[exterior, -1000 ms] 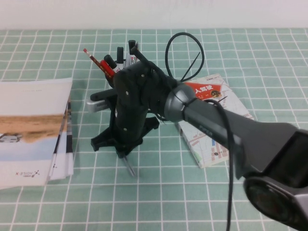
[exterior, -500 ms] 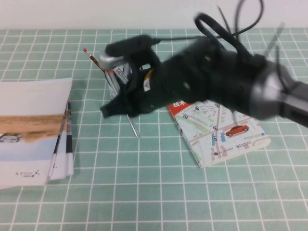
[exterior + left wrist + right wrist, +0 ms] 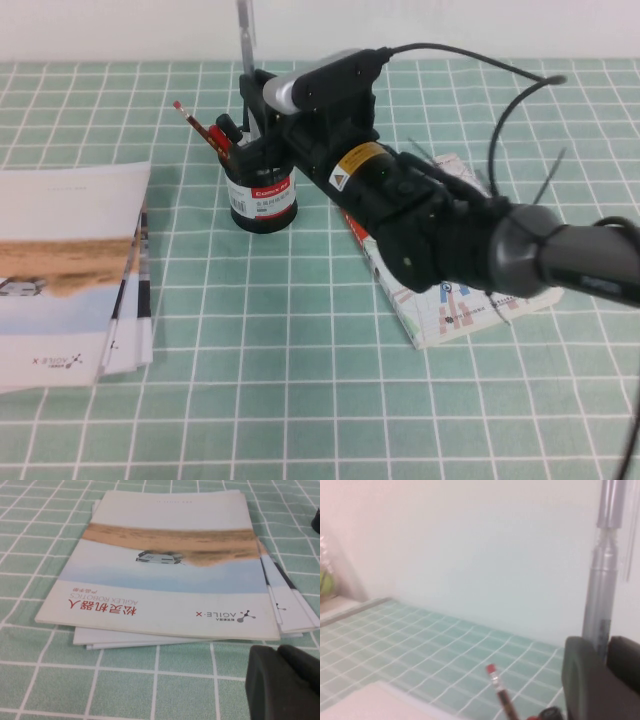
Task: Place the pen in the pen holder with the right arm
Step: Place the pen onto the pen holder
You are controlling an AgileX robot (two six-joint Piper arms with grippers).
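Note:
My right gripper (image 3: 255, 108) is shut on the slim grey pen (image 3: 246, 30) and holds it upright right above the black mesh pen holder (image 3: 262, 195), which has a red-and-white label. The pen's upper end rises past the table's far edge; its lower end is hidden behind the fingers. In the right wrist view the pen (image 3: 601, 580) stands between my two black fingers (image 3: 580, 680). The holder holds a red pencil (image 3: 190, 118) and black markers. My left gripper (image 3: 280, 685) is shut and empty, low over the table beside the booklets.
A stack of white booklets (image 3: 70, 260) lies at the left, also in the left wrist view (image 3: 170, 565). A map booklet (image 3: 470, 290) lies right of the holder, under my right arm. The red pencil (image 3: 497, 685) leans out of the holder to the left.
My right arm lifted the pen off the table, turned it from lying flat to upright, and carried it back to just above the holder. The map booklet is now half covered by the arm.

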